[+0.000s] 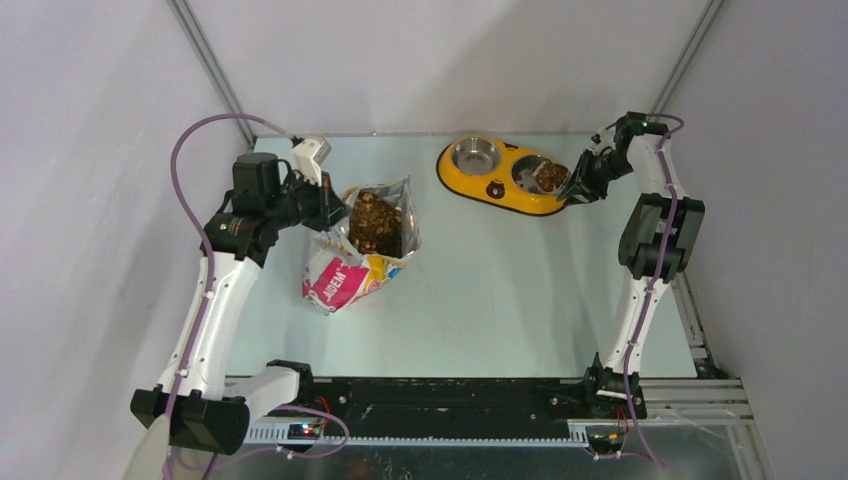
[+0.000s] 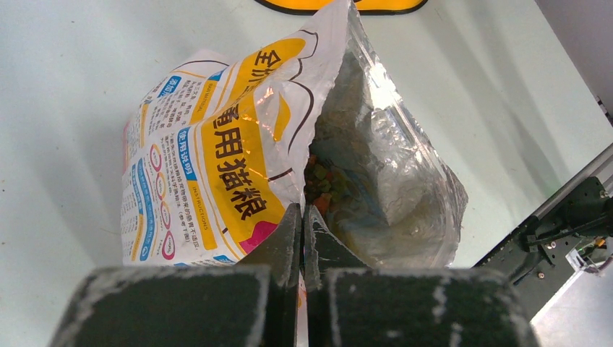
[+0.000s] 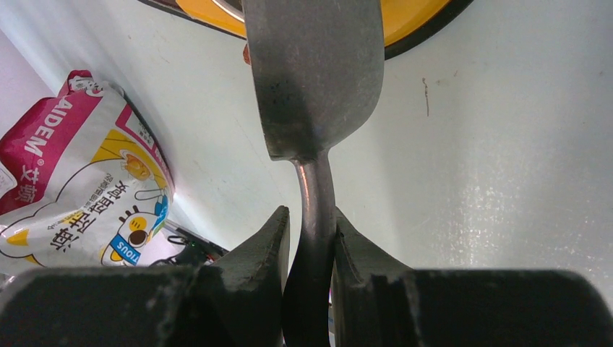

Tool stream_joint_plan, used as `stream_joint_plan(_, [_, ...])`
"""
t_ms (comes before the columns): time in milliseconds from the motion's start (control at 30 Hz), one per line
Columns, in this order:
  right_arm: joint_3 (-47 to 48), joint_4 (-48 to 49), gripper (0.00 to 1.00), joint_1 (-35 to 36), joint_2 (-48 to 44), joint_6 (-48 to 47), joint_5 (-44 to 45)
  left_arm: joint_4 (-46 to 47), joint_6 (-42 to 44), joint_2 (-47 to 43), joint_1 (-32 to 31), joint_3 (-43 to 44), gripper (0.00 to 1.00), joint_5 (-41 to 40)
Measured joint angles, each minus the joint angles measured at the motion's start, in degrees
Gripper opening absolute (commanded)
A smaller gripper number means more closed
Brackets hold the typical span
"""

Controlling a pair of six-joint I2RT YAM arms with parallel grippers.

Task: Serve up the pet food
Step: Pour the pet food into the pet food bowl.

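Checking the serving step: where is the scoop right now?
In the top view the scoop is at the far right of the table, over the right bowl of the yellow feeder. The right gripper is clamped on its handle.

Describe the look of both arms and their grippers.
Both the left arm and right arm have white links, black joints and a purple cable running along them. The left gripper and right gripper are black, tapering to wedge tips, with whitish scuffs.
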Motion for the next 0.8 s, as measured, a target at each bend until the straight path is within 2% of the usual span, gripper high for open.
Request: stream_joint_plan(800, [4.8, -0.3, 0.00, 2.2, 3.5, -0.1, 2.7, 0.0, 0.0, 0.0, 0.1, 0.0, 0.00, 0.0])
